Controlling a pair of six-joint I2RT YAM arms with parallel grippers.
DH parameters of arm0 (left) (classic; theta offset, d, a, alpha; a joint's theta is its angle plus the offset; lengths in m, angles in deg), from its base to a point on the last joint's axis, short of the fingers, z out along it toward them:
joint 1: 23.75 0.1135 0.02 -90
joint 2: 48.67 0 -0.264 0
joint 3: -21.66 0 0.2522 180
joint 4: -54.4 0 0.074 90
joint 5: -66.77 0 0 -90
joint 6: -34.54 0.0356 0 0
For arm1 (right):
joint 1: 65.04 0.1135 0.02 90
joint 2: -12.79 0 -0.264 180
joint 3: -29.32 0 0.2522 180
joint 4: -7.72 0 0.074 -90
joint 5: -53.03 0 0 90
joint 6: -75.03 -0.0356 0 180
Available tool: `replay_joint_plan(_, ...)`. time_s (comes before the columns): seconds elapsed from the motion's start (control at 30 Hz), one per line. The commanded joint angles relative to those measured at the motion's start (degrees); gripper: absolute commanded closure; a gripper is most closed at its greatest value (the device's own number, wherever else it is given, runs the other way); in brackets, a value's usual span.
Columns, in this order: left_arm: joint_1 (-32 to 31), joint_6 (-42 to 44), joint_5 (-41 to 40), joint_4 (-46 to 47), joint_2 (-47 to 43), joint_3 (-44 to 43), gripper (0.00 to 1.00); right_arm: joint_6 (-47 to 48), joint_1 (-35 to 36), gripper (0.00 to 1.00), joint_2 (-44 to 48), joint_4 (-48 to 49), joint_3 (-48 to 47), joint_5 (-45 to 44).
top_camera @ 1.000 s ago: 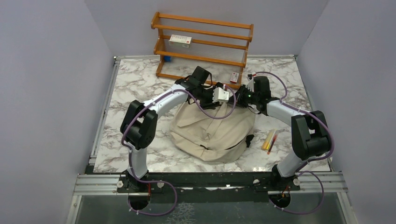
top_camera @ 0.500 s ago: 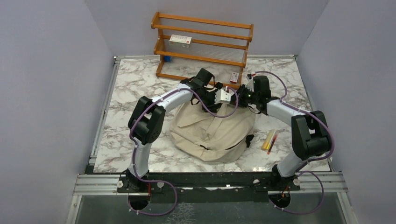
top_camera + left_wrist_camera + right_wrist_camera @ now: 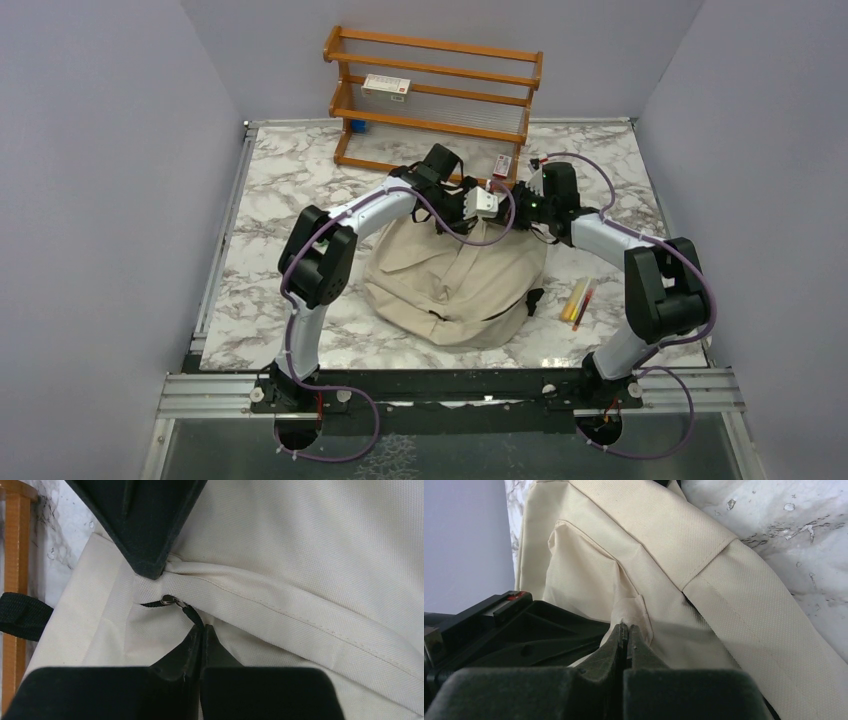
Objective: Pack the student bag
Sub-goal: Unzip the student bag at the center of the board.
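Observation:
The beige student bag lies in the middle of the marble table, its top toward the rack. My left gripper is at the bag's top edge. In the left wrist view it is shut on the black zipper pull cord, which leads to the metal slider on the bag. My right gripper is just to its right. In the right wrist view it is shut on a pinched fold of the bag's fabric. The bag's inside is hidden.
A wooden rack stands at the back with a white red-labelled box on a shelf, a blue item and a small red-white item at its base. Yellow and red pens lie right of the bag.
My left arm has swung its elbow to the right and its gripper has moved slightly down and shut on the zipper pull. My right arm has stayed put.

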Motion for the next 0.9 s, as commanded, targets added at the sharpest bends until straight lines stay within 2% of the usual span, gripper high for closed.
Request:
replay_joint_plan(0.0,-0.4,-2.9,1.5,0.0,-2.4,-0.4,1.00,-1.3,-0.3,1.00,2.9,-0.8,0.2,-3.7)
replay_joint_plan(0.4,-1.7,-5.3,2.8,4.5,-13.9,13.7,1.00,-2.8,-0.4,1.00,0.6,0.8,-0.5,-6.9)
replay_joint_plan(0.87,-3.5,-7.8,0.6,5.5,-23.7,23.9,1.00,-1.9,-1.1,0.99,-2.0,0.4,-3.4,-6.7)
